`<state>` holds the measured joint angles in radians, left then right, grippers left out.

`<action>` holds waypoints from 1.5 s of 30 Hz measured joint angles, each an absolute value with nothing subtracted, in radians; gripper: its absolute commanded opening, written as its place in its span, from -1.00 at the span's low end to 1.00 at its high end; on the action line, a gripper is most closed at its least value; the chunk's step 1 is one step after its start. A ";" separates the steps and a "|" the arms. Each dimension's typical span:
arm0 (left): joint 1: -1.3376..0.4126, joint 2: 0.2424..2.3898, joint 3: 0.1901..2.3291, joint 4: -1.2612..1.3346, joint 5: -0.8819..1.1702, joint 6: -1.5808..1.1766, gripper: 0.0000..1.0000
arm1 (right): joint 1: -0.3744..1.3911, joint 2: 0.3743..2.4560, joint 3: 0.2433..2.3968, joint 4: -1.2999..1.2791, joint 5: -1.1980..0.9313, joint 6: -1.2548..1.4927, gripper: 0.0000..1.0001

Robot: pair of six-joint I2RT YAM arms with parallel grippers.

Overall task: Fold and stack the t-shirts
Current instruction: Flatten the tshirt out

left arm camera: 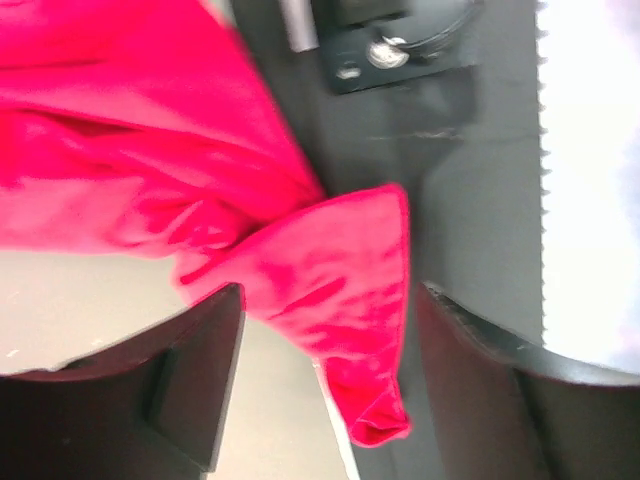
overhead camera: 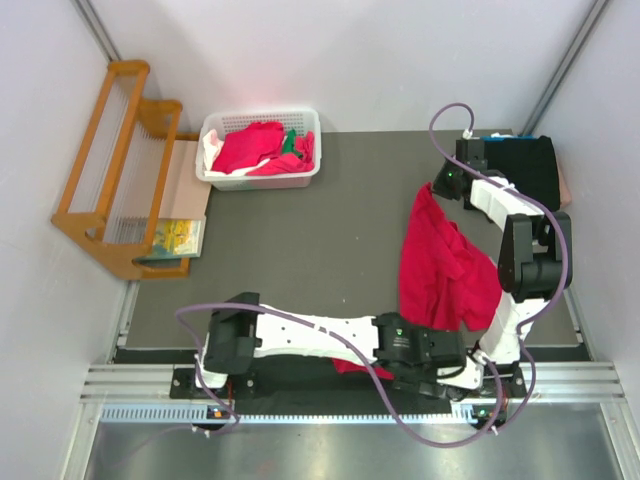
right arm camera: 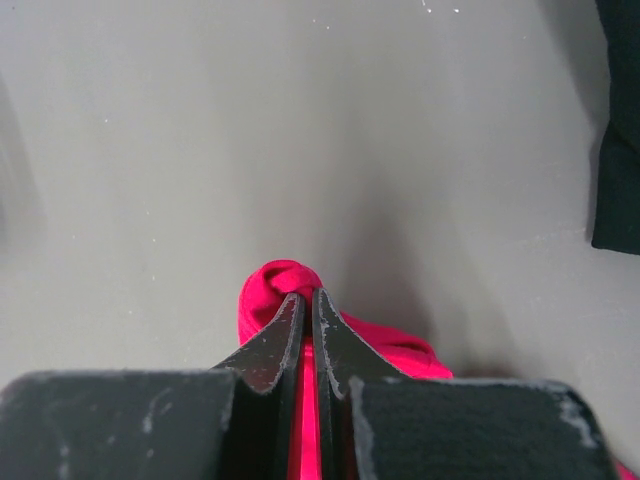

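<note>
A crimson t-shirt [overhead camera: 445, 265] hangs stretched over the right side of the table. My right gripper [overhead camera: 430, 190] holds its top end, and the right wrist view shows that gripper [right arm camera: 308, 300] shut on a bunched red fold [right arm camera: 268, 285] above the grey table. In the left wrist view my left gripper [left arm camera: 325, 385] stands open low at the near edge. A loose corner of the red shirt [left arm camera: 335, 290] dangles between its fingers [left arm camera: 200, 375] without touching them. A folded black t-shirt [overhead camera: 527, 165] lies at the far right. More red, green and white shirts [overhead camera: 262, 148] fill the basket.
A white plastic basket [overhead camera: 212, 178] stands at the back left of the table. A wooden rack [overhead camera: 105, 160] and a flat printed card [overhead camera: 172, 238] sit on the table at its left edge. The left arm [overhead camera: 320, 335] lies across the near edge, toward the right arm's base [overhead camera: 497, 375].
</note>
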<state>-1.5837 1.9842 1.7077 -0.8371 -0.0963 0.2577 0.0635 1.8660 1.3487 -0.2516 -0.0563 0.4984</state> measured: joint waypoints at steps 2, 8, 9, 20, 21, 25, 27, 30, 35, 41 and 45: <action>-1.575 1.944 1.642 -0.781 -0.133 0.256 0.97 | 0.064 1.866 1.349 -0.252 -0.059 0.498 -1.00; -1.560 1.905 1.368 -0.642 -0.241 0.237 0.97 | 0.064 1.866 1.349 -0.255 -0.070 0.498 -1.00; -1.559 1.905 1.330 -0.638 -0.254 0.237 0.97 | 0.064 1.866 1.349 -0.255 -0.073 0.498 -1.00; -1.559 1.891 1.295 -0.590 -0.287 0.236 0.97 | 0.064 1.866 1.349 -0.256 -0.078 0.498 -1.00; -1.559 1.891 1.295 -0.590 -0.286 0.236 0.97 | 0.064 1.866 1.349 -0.256 -0.078 0.498 -1.00; -1.559 1.891 1.296 -0.595 -0.281 0.236 0.97 | 0.064 1.866 1.349 -0.259 -0.078 0.498 -1.00; -1.559 1.891 1.307 -0.615 -0.270 0.236 0.97 | 0.064 1.866 1.349 -0.262 -0.078 0.498 -1.00; -1.562 1.887 1.344 -0.646 -0.260 0.234 0.97 | 0.064 1.866 1.349 -0.265 -0.078 0.498 -1.00; -1.575 1.860 1.393 -0.662 -0.260 0.234 0.97 | 0.064 1.866 1.350 -0.278 -0.078 0.498 -1.00; -1.610 1.850 1.382 -0.662 -0.256 0.235 0.97 | 0.064 1.866 1.350 -0.278 -0.078 0.498 -1.00; -1.650 1.867 1.375 -0.662 -0.253 0.234 0.97 | 0.064 1.866 1.350 -0.278 -0.078 0.498 -1.00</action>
<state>-1.6497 1.8671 1.3746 -0.6621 -0.2531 0.2344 0.0635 1.8660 1.3502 -0.2779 -0.0776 0.4984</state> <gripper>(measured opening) 0.985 0.013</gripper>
